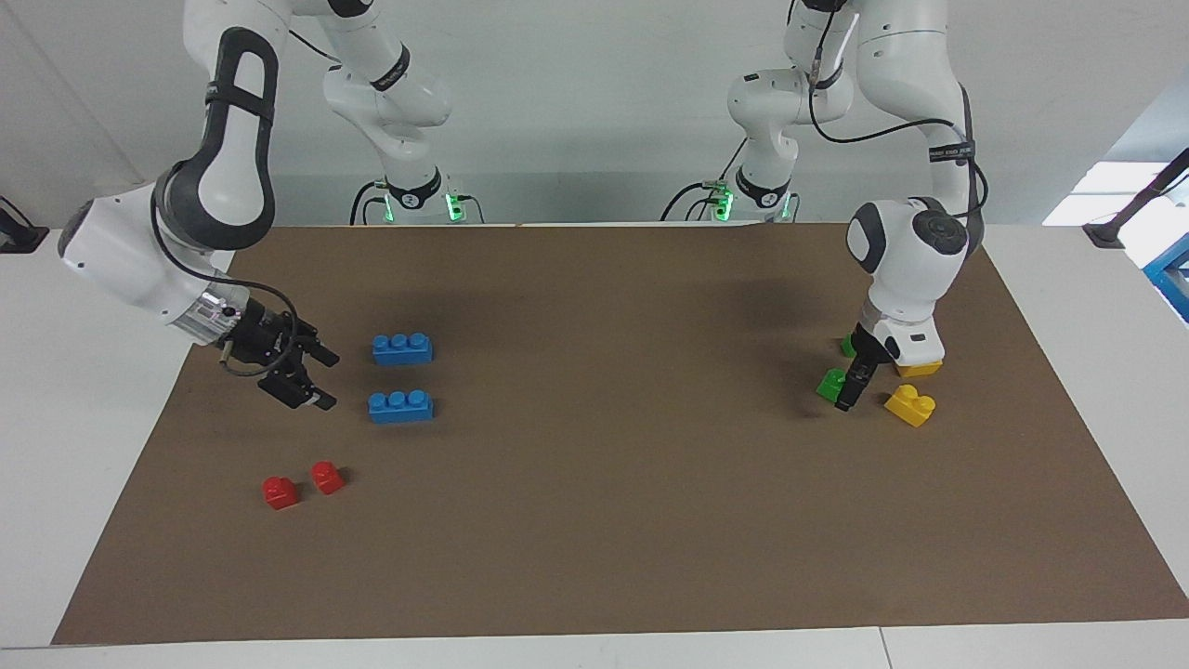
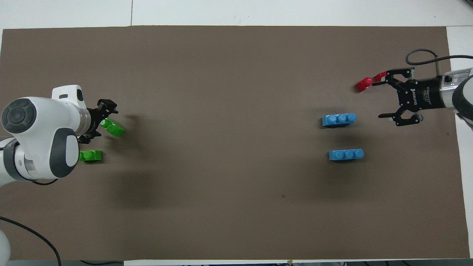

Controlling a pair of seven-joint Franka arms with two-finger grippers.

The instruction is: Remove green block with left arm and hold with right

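Note:
Two green blocks lie at the left arm's end of the mat. My left gripper (image 1: 850, 386) (image 2: 99, 122) points down over the farther green block (image 1: 829, 383) (image 2: 114, 127), which rests on the mat, slightly askew. The gripper is open, with one finger beside the block. The nearer green block (image 2: 90, 156) (image 1: 847, 346) is partly hidden by the left wrist. My right gripper (image 1: 316, 376) (image 2: 382, 96) hangs open and empty at the right arm's end, beside two blue bricks.
The two blue three-stud bricks (image 1: 401, 348) (image 1: 399, 406) lie side by side. Two small red bricks (image 1: 280, 491) (image 1: 326, 477) sit farther from the robots than those. Two yellow bricks (image 1: 910, 405) (image 1: 920, 369) lie right beside the left gripper.

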